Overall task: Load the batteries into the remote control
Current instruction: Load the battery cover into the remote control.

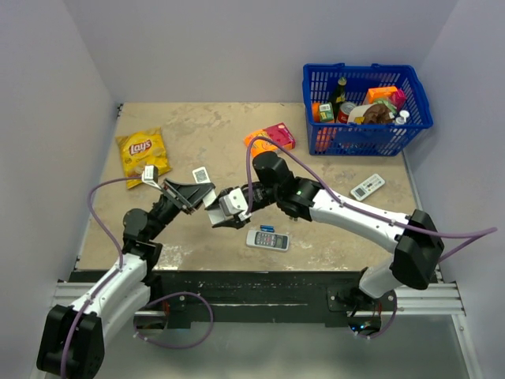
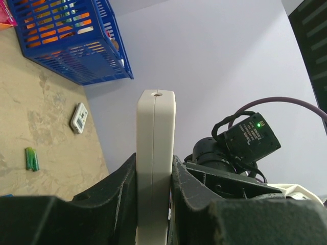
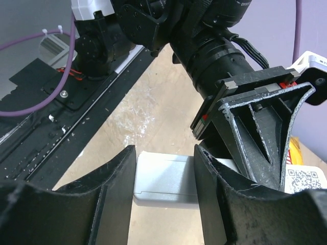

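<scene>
left pincer (image 2: 153, 164) clamps remote control (image 2: 156, 122)

Plain pale lavender-grey walls (image 1: 237, 47) close in the table (image 1: 205, 130) along its far edge and both sides. The table top is beige, mottled like worn stone. A black plate (image 1: 260, 288) and silvery rails (image 1: 442, 298) line its near edge. The light is soft and even.

This is a robotics lab test cell. Plain pale partition walls (image 1: 237, 47) box in a mottled beige counter (image 1: 205, 134) on three sides. Two black-and-white robot arms (image 1: 355, 215) are bolted to a black base plate (image 1: 260, 288) on aluminium rails (image 1: 426, 298) and trail purple cables (image 2: 286, 99). Props sit about: a blue plastic basket (image 1: 363, 138) of groceries and a yellow crisp bag (image 1: 142, 154).
</scene>
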